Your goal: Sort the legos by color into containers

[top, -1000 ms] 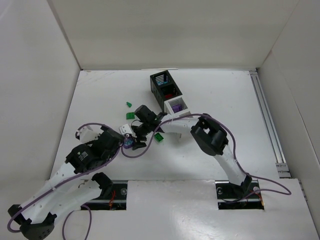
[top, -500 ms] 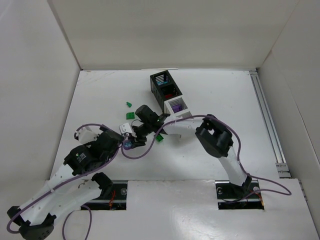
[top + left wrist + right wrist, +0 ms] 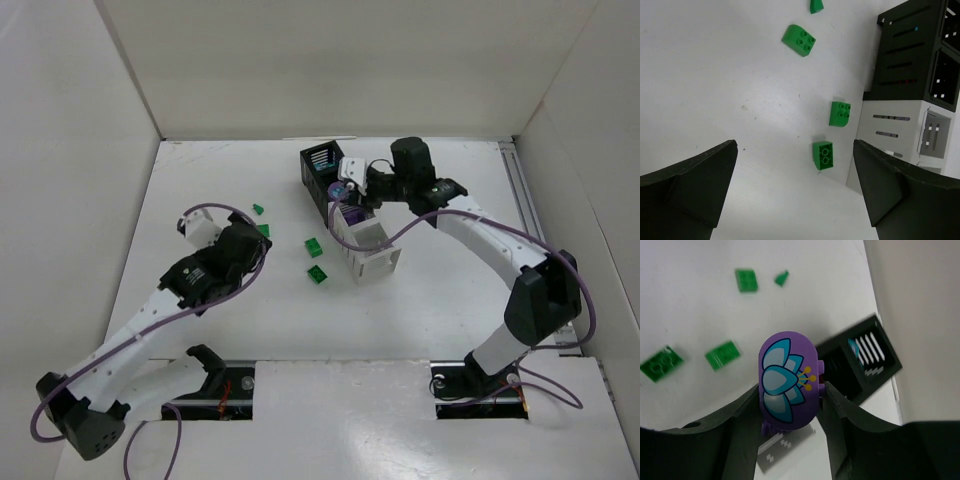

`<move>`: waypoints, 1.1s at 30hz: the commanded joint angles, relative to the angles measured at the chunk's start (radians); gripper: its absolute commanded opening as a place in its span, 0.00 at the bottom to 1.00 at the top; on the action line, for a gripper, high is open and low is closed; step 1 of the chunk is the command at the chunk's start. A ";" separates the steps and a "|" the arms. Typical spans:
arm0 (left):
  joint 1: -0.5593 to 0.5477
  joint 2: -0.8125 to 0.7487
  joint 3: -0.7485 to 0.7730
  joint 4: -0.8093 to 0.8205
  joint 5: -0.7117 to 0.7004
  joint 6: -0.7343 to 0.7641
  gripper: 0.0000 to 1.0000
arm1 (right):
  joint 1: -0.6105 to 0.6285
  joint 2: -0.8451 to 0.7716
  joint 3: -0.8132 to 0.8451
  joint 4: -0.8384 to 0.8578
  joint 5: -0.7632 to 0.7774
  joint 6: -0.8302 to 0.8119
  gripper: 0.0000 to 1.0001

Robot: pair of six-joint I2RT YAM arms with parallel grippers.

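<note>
A: State of the right claw [image 3: 343, 190] to be logged?

B: Partly closed. A purple flower-print piece [image 3: 787, 387] is pinched between its fingers and held in the air over the row of bins [image 3: 372, 262].

A: Where is the target taken to lie?

B: The row is laid along an 11-to-5 o'clock line in the top view. The piece is seen about over the seam between the black bins [image 3: 318, 160] and the first white bin [image 3: 362, 222]. Something purple is faintly made out inside that white bin, so it is judged the target. It lies just toward 5 o'clock from the claw.

A: Long axis of the piece?

B: In the right wrist view the oval is stood 12-to-6 between the fingers. A short shift down the row is reckoned enough before release.

A: Left claw [image 3: 794, 145]?

B: Spread fully, nothing held. It is hung over the surface [image 3: 440, 290] at 9 o'clock of the row. Green bricks [image 3: 823, 155] are seen beneath it, near the white bin's wall. These are nearer the left arm.
</note>
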 commanded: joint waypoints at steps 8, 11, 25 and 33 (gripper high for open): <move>0.251 0.223 0.066 0.311 0.228 0.344 1.00 | -0.087 0.011 0.059 -0.322 0.176 -0.203 0.32; 0.260 0.273 0.085 0.322 0.228 0.366 1.00 | -0.110 0.020 0.073 -0.322 0.176 -0.192 0.38; 0.297 0.478 0.131 0.395 0.300 0.415 1.00 | -0.096 0.094 0.142 -0.316 0.106 -0.180 0.63; 0.317 0.544 0.122 0.449 0.340 0.466 1.00 | -0.077 0.034 0.123 -0.314 0.135 -0.168 1.00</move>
